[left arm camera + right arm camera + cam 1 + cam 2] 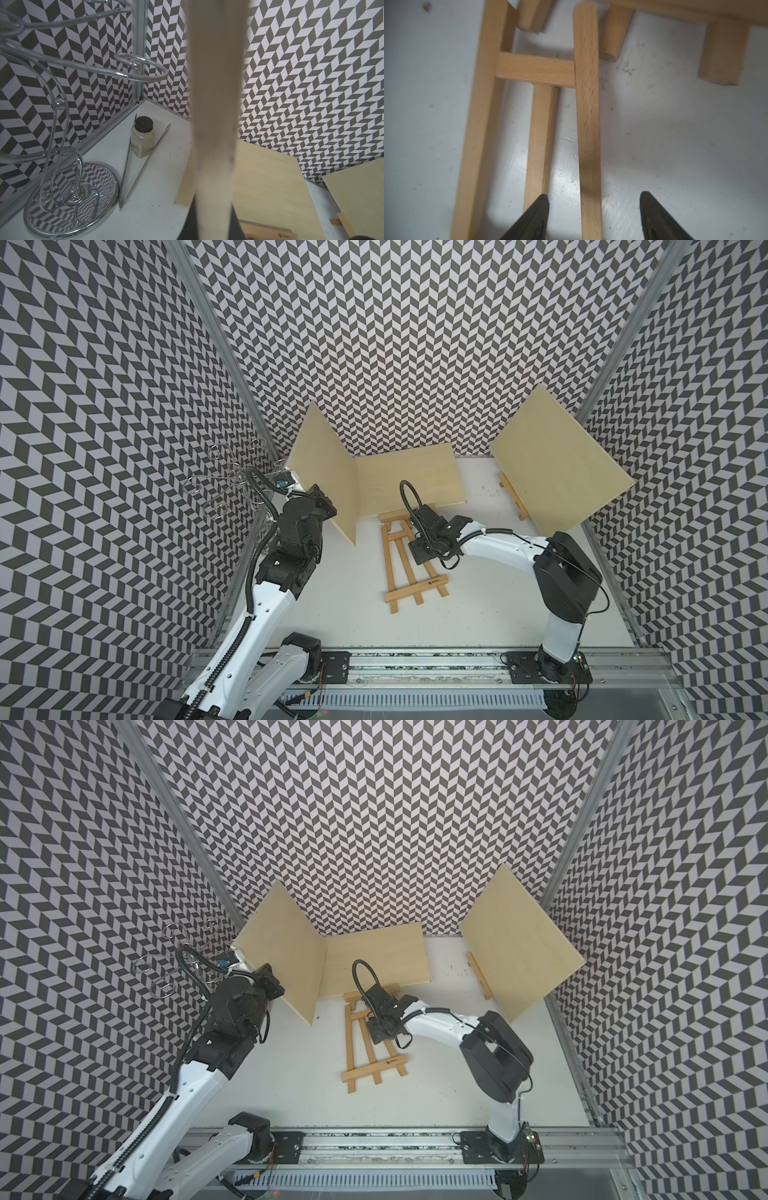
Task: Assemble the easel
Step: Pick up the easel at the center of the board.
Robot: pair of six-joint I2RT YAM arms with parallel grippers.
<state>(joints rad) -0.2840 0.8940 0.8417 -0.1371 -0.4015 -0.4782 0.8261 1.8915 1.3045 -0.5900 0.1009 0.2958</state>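
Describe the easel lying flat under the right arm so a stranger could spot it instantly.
On the white table, look between the two arms, before the pale board at the back. There a light wooden easel lies flat, the right arm's open fingers straddling one of its slats. Unlike the other easel, mostly hidden beneath a tilted board, this one lies in the open.

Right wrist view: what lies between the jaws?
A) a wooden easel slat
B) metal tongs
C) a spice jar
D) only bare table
A: a round-tipped easel slat runs between the spread jaws of the right gripper, with a gap on both sides.
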